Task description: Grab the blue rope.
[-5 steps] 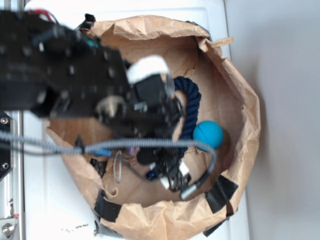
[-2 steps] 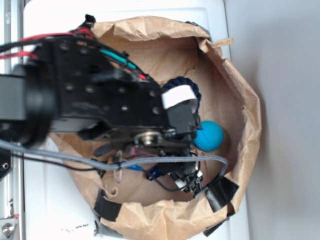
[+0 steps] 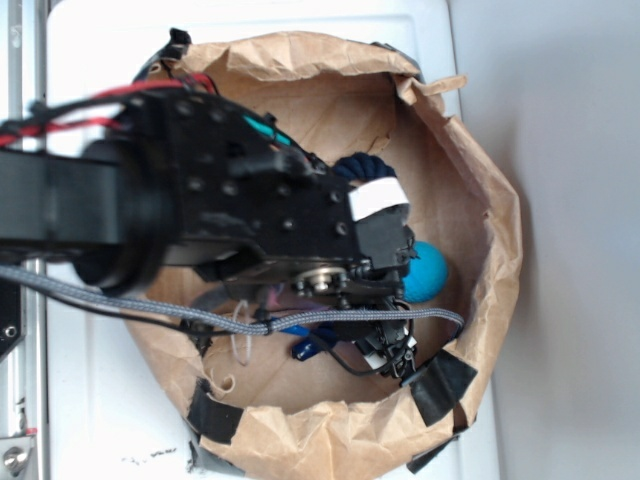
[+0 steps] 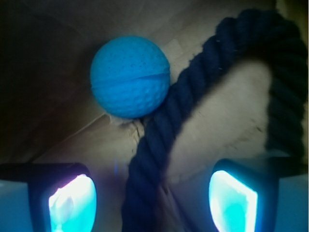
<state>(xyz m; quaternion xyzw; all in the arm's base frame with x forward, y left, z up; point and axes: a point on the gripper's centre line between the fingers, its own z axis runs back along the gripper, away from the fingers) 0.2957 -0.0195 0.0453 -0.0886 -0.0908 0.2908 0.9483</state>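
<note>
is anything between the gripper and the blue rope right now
Nothing visible. In the wrist view the blue rope runs up between the open gripper fingers; the teal ball sits beside it, off to the side.

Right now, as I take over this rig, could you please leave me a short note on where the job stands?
Gripper: open, low inside the paper bag, its two fingers on either side of the blue rope; no contact visible.
Blue rope: lies on the bag floor, one strand running up between the fingers, then hooking around to the right in the wrist view. The teal ball sits against it on the left.
Done: gripper lined up over the rope.
Left: close on the strand and lift. Watch the ball, as it is close to the grasp.
</note>
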